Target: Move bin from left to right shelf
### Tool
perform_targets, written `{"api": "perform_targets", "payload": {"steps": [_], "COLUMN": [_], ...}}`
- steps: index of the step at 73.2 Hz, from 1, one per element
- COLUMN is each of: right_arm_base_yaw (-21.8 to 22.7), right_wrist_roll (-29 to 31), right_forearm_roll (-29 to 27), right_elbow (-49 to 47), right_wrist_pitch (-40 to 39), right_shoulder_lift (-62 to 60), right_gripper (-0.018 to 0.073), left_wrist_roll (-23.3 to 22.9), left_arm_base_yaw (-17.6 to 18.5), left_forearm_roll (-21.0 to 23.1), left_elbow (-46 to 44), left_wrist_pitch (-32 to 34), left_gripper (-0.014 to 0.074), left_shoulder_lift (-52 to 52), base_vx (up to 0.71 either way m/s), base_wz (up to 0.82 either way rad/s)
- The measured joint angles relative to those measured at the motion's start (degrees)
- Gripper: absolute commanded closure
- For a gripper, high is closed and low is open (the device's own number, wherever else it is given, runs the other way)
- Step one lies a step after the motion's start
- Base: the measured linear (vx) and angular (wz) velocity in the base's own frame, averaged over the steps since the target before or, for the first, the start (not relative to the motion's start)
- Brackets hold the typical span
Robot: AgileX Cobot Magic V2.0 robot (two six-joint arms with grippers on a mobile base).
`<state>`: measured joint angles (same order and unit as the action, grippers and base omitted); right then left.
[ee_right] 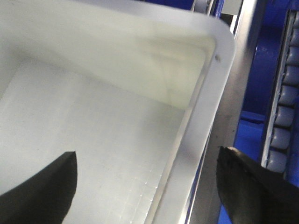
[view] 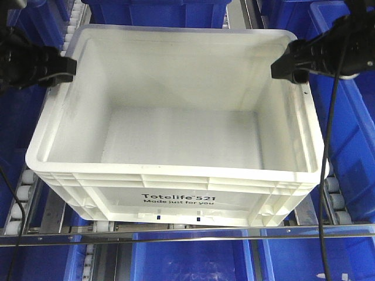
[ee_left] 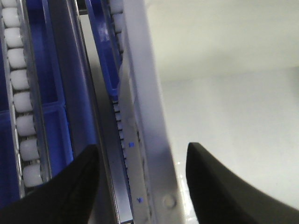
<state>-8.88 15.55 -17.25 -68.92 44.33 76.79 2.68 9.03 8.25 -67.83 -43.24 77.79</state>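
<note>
Both grippers, left (view: 69, 69) and right (view: 280, 67), hang open astride the bin's (view: 176, 175) side rims as it sits on the rollers (view: 23, 193), so I judge gripping, lifting and carrying remain.

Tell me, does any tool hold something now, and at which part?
Nothing is gripped yet. The left tool and right tool are open, each straddling a side rim of the white bin.

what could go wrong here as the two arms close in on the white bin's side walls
The left gripper and right gripper each straddle a thin rim of the bin with jaws open; a shallow or uneven bite could let it slip or tilt. The blue bins sit close beside it, so a sideways swing could clip them.
</note>
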Motion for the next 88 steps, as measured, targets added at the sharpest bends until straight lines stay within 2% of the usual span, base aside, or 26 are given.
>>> {"api": "perform_targets", "payload": {"steps": [18, 40, 60, 61, 77, 83, 88], "right_arm_base_yaw": [0.0, 0.0, 0.0, 0.0, 0.0, 0.0, 0.0], "right_wrist_roll": [0.2, 1.7, 5.0, 5.2, 5.9, 6.0, 6.2], "right_forearm_roll": [-1.5, -1.8, -1.9, -1.9, 0.1, 2.7, 4.4], "right_elbow": [12.4, 24.5, 37.2, 40.4, 49.1, 52.5, 57.1], "right_wrist_pitch": [-11.4, -19.3, -21.0, -21.0, -19.4, -24.9, -33.2], "right_shoulder_lift": [-9.9, -27.7, -47.6, -52.4, -66.9, -68.8, -68.5], "right_gripper": [-0.0013, -0.0013, -0.0013, -0.0013, -0.0013, -0.0013, -0.0013], "left_wrist_roll": [1.1, 2.8, 3.0, 3.0, 3.0, 3.4, 4.2], "left_arm_base_yaw": [0.1, 0.1, 0.1, 0.1, 0.1, 0.1, 0.1], "left_forearm_roll": [0.2, 0.1, 0.1, 0.1, 0.1, 0.0, 0.0], "left_elbow": [12.0, 20.4, 29.5, 32.7, 42.5, 45.7, 49.1], "left_wrist_pitch": [7.8, 10.6, 10.7, 10.7, 9.4, 14.7, 21.5], "left_gripper": [0.0200, 0.0200, 0.0200, 0.0200, 0.0200, 0.0200, 0.0200], "left_shoulder_lift": [-10.2, -26.9, -45.7, -50.9, -66.4, -68.9, -68.7], "base_vx": [0.00, 0.00, 0.00, 0.00, 0.00, 0.00, 0.00], "base_wz": [0.00, 0.00, 0.00, 0.00, 0.00, 0.00, 0.00]}}
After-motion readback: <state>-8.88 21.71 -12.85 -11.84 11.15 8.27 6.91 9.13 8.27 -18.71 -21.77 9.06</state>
